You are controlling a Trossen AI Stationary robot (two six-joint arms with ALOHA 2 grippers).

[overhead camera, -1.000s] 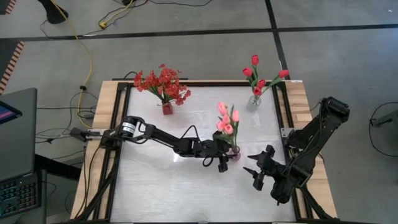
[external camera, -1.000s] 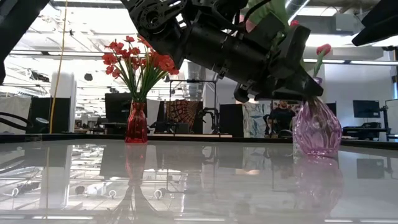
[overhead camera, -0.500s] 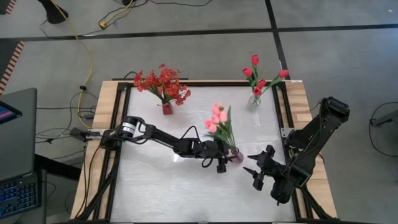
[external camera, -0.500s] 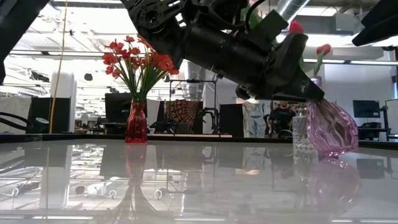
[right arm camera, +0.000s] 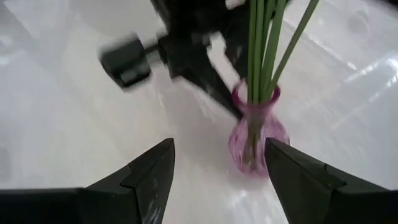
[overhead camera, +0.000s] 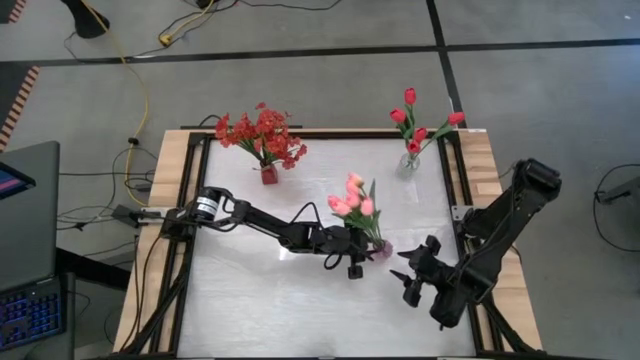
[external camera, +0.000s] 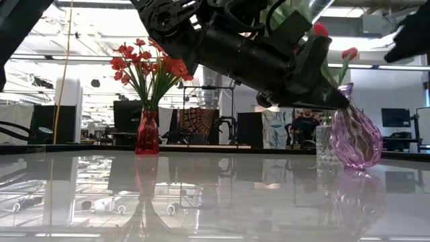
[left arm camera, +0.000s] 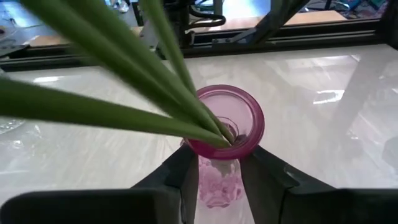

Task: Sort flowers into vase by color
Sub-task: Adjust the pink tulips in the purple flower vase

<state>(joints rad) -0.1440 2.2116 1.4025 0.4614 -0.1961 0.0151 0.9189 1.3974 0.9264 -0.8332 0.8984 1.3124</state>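
A pink glass vase point(overhead camera: 380, 250) with pink tulips point(overhead camera: 350, 198) stands tilted at the table's middle right. It also shows in the low view point(external camera: 356, 140). My left gripper point(left arm camera: 225, 177) is shut on its neck. My right gripper point(overhead camera: 408, 280) hovers open and empty just right of the vase, with the vase point(right arm camera: 255, 138) ahead of its fingers. A red vase point(overhead camera: 268, 173) with bushy red sprays point(overhead camera: 260, 133) stands at the far left. A clear vase point(overhead camera: 408, 165) with red tulips point(overhead camera: 420, 120) stands at the far right. My left gripper pinches the pink vase's narrow neck point(left arm camera: 219, 167), just under the flared rim point(left arm camera: 249, 118), between its two fingers point(left arm camera: 186, 177). The fingers come nearly level from the table's left. The vase leans with its top toward the left and far side, and its base is at the table surface point(external camera: 355, 167).
The glossy white tabletop point(overhead camera: 250, 290) has open room in its near and left parts. Black frame rails point(overhead camera: 195, 200) run along the table's sides. A laptop point(overhead camera: 30, 230) sits off the table's left.
My left gripper, holding the neck, has tipped the pink vase from upright to a lean. The tulip heads have swung toward the table's left, then back a little, while the base has stayed about in place. My right gripper has edged slightly down.
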